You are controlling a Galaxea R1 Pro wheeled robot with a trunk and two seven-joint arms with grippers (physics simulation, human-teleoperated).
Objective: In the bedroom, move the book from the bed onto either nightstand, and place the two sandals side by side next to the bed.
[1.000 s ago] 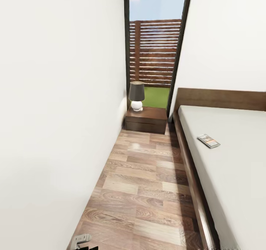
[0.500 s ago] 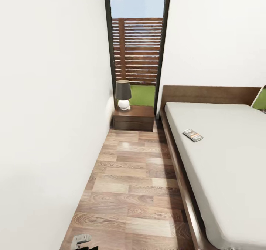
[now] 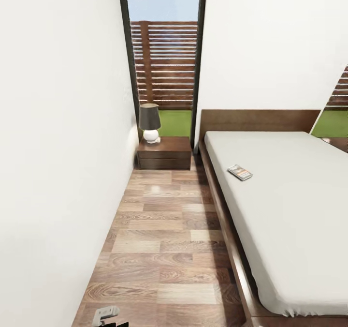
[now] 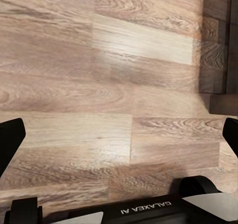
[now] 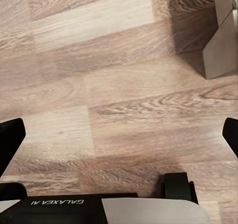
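A narrow strip of wood-plank floor [image 3: 164,249] runs up the middle of the head view, with a white wall [image 3: 58,148] filling the left of the frame and the bed [image 3: 285,211] taking the right side. The book [image 3: 239,172] lies flat on the pale mattress, near the bed's left edge and right of centre in the frame — a small dark cover with an orange band. Above centre, at the far end of the floor strip, stands the nightstand [image 3: 165,154], set against the wall just beside the bed's headboard [image 3: 258,120]. A lamp [image 3: 150,123] with a dark shade and a white round base sits on the nightstand's left part. Behind it a tall dark-framed window [image 3: 164,61] shows a slatted fence, grass and sky.

In the wrist views, both grippers hang over bare floor planks. The left gripper [image 4: 119,134] has its black fingertips spread wide at the frame's two edges, with nothing between them — the right gripper [image 5: 119,134] is likewise spread and holds nothing.
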